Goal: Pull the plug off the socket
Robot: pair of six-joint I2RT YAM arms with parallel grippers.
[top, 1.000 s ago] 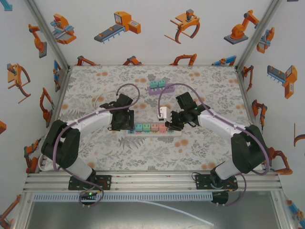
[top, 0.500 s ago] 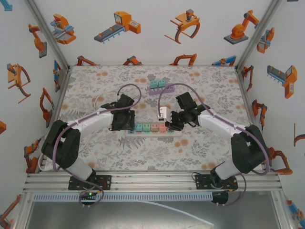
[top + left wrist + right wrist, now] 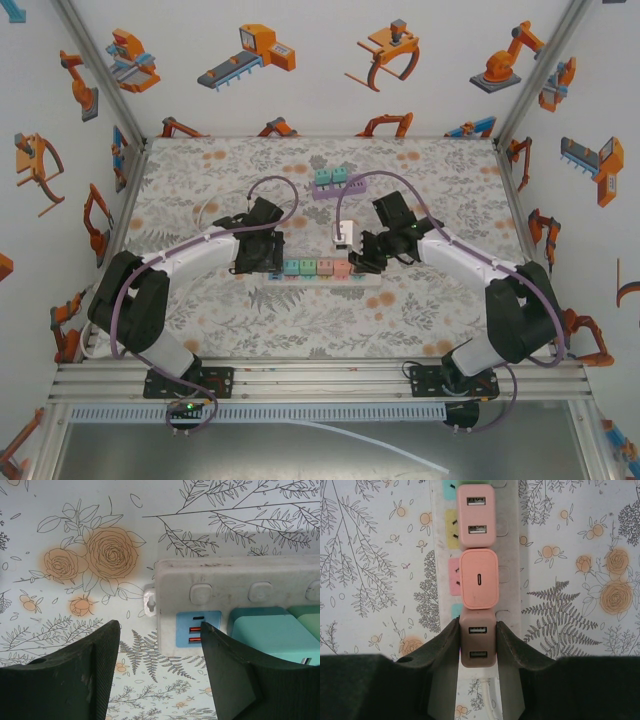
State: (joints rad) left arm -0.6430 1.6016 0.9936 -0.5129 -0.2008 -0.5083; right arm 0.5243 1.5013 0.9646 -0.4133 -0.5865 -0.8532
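We see the white strip [image 3: 318,270] lying across the middle of the flowered table [image 3: 200,180], with an arm at each end.

In the right wrist view the strip runs up the middle, and 3 plugs sit on it in a row. The farthest is a pink plug [image 3: 476,515] with 2 ports. Next comes a salmon plug [image 3: 479,579] with 1 slot. Nearest is the brown plug [image 3: 477,647], also with 2 ports. The salmon and brown plugs touch end to end. The right gripper [image 3: 477,625] is clenched on the brown plug, with 1 dark finger [image 3: 445,645] pressed flat against each long side. The plug looks seated flat on the strip, though we cannot tell whether it has lifted at all. From above, this gripper sits over the right end of the strip.

The left gripper [image 3: 160,629] is at the strip's left end with its jaws released and spread wide. Its right finger [image 3: 227,675] overlaps the near edge of the strip beside a blue panel [image 3: 198,628] with 2 orange ports. The other finger stands over bare table, apart from the strip's end. We cannot tell whether the right finger presses on the strip or only hangs over it. A teal plug [image 3: 260,630] sits just right of the blue panel, and small square buttons [image 3: 201,593] line the strip's far edge.

Farther back on the table we see a purple strip [image 3: 338,190] carrying 2 teal blocks, well apart from both grippers.
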